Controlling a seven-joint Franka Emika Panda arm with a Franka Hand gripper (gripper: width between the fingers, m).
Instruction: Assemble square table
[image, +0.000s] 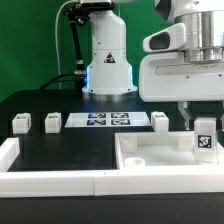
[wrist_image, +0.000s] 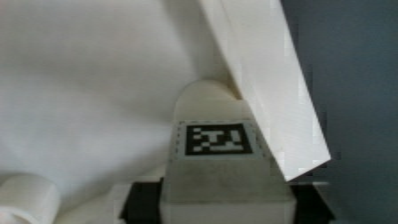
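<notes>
White square slab (image: 150, 158) sits on the black tabletop (image: 70, 145) at the exterior view's lower right, raised rim up. Claw (image: 201, 126) hangs over its right part, closed around the held leg block (image: 205, 141). Block is upright, tag facing the camera, lower end down inside the rim. Whether it touches the slab floor: can't tell. Three more legs lie loose in a row behind the slab: left leg (image: 20, 124), second leg (image: 52, 122), third leg (image: 160, 121). Marker board (image: 105, 120) lies flat between second and third. White border rails (image: 50, 180) run along the near edge and the left side. Robot base (image: 107, 65) stands behind the board.

Wrist view: held leg block (wrist_image: 215, 110) fills the centre, tag readable, clamped between the dark finger pads (wrist_image: 146, 203) of the claw (wrist_image: 217, 200). Square slab (wrist_image: 267, 85) shows as a rim edge crossing diagonally just beside the leg's rounded end; contact unclear.
</notes>
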